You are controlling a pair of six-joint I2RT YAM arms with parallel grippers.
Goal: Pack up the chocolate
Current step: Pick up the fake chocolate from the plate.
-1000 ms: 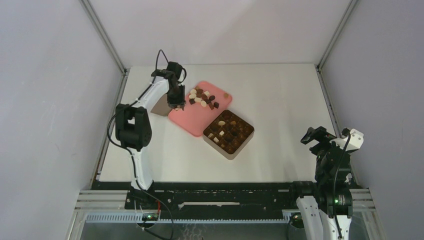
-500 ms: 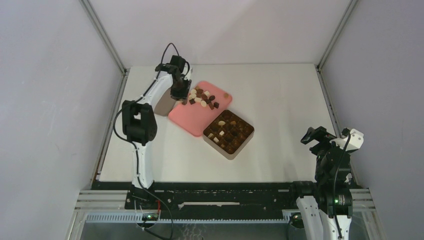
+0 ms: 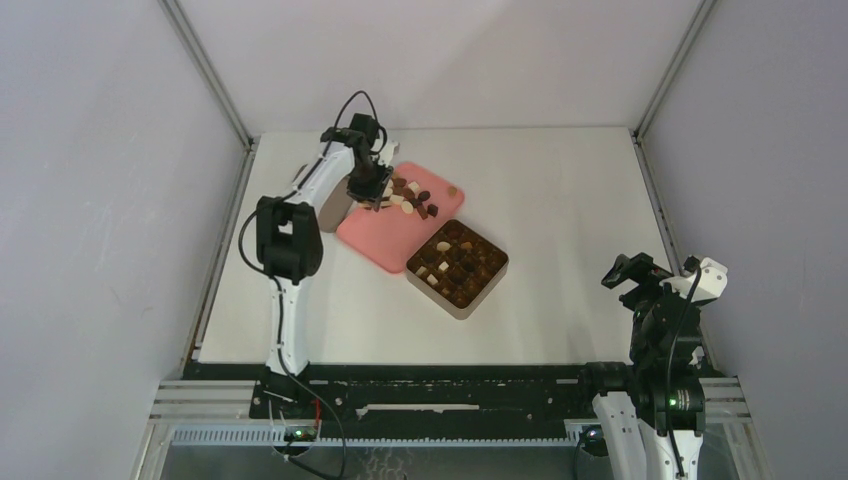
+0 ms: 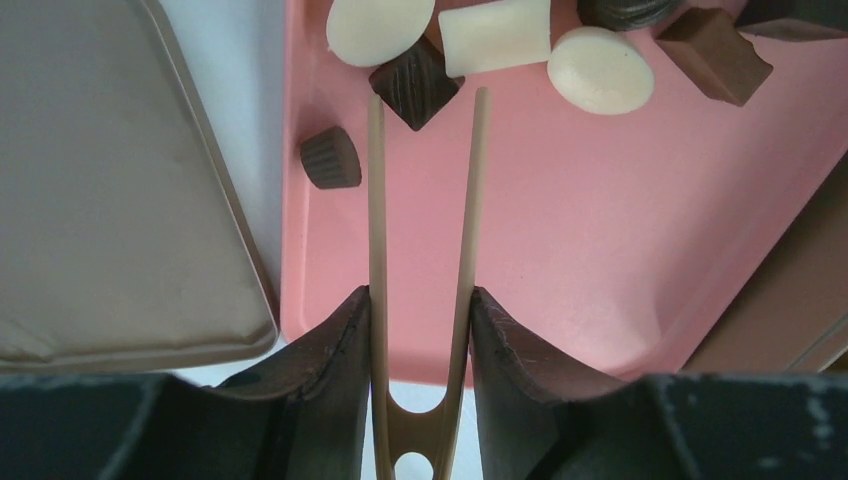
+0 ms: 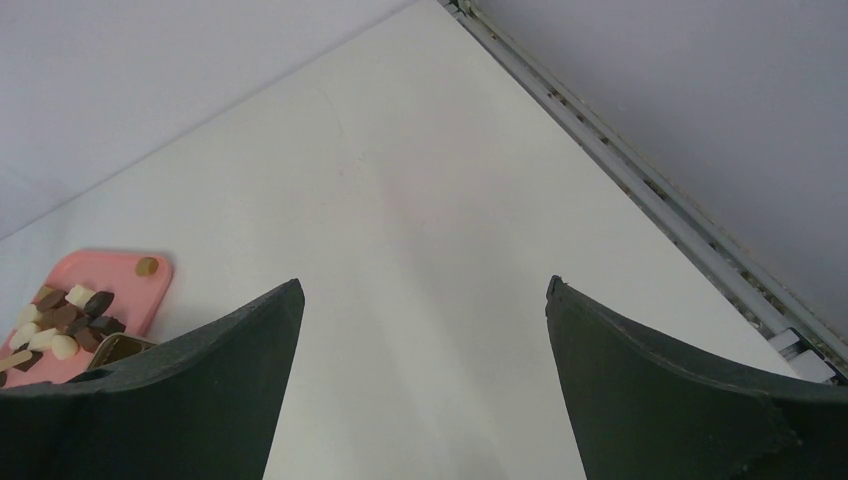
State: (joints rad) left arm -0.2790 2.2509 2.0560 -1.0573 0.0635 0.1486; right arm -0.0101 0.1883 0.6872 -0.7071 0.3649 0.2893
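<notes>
Chocolate lay heaped on the pink tray, upper centre of the overhead view, where left fingers pinching wooden tongs risked squirting the straddled dark piece sideways, while right fingers stood spread.

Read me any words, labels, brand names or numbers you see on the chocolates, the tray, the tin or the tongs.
None: no readable text shows on the chocolate, the pink tray, the tin, the tan lid or the wooden tongs. The dark square chocolate bears only ridges, not letters.
</notes>
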